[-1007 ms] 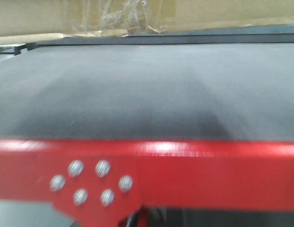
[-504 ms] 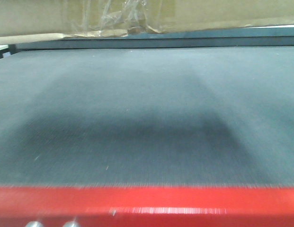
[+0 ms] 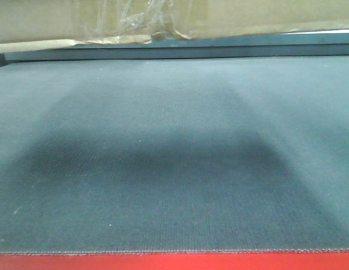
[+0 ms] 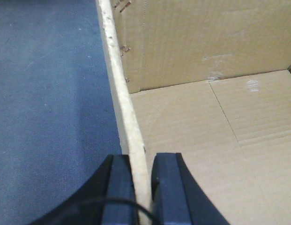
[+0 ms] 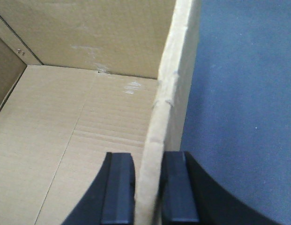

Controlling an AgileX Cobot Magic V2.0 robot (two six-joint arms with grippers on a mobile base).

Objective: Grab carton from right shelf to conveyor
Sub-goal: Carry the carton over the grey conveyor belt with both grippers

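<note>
Holds the carton by two opposite side walls: left gripper clamped on one wall's top edge, right gripper clamped on the other. Sits over the conveyor toward its far edge, casting a shadow on the belt short of the red strip.

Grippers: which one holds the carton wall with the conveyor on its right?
The right gripper: the conveyor lies right of its carton wall; the left gripper sees it left.
</note>
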